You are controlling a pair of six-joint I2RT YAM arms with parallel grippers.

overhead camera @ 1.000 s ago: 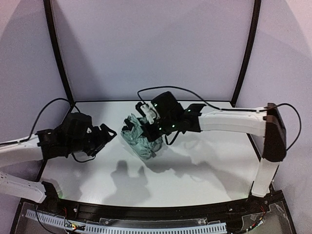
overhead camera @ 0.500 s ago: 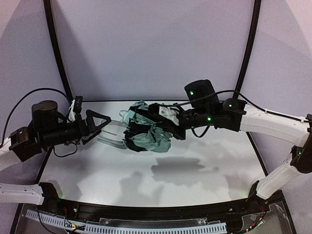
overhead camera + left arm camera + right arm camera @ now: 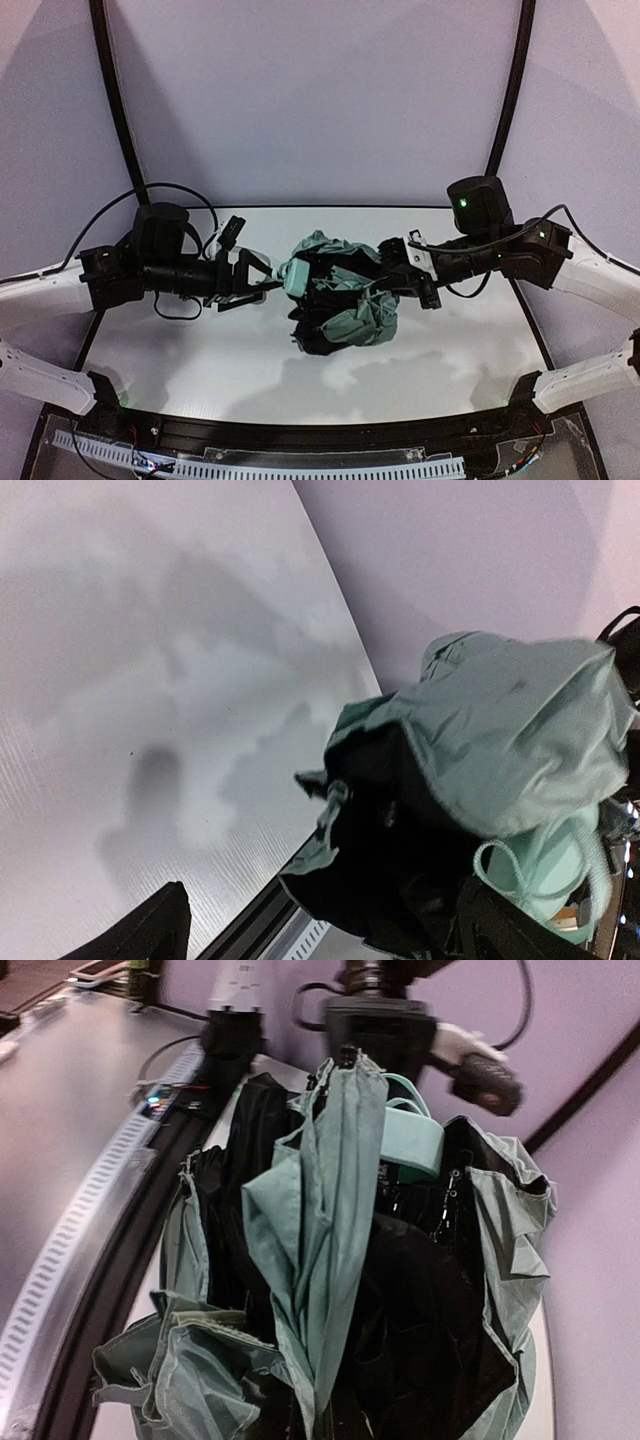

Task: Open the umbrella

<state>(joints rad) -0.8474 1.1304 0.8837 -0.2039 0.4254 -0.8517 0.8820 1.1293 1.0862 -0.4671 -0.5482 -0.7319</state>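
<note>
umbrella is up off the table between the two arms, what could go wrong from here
1. Only the right gripper is closed on the umbrella, and the left gripper is open. A slip there would likely drop it onto the table.
2. Loose fabric bunches close to the handle, so the left fingers may close on cloth instead of the handle.

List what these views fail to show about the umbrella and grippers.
1) right gripper: fingertips buried under umbrella fabric in the right wrist view; gripped part unseen.
2) shaft: wrapped in fabric in every view.
3) left gripper: fingers cropped by the bottom edge of the left wrist view; contact with the handle unclear.
</note>
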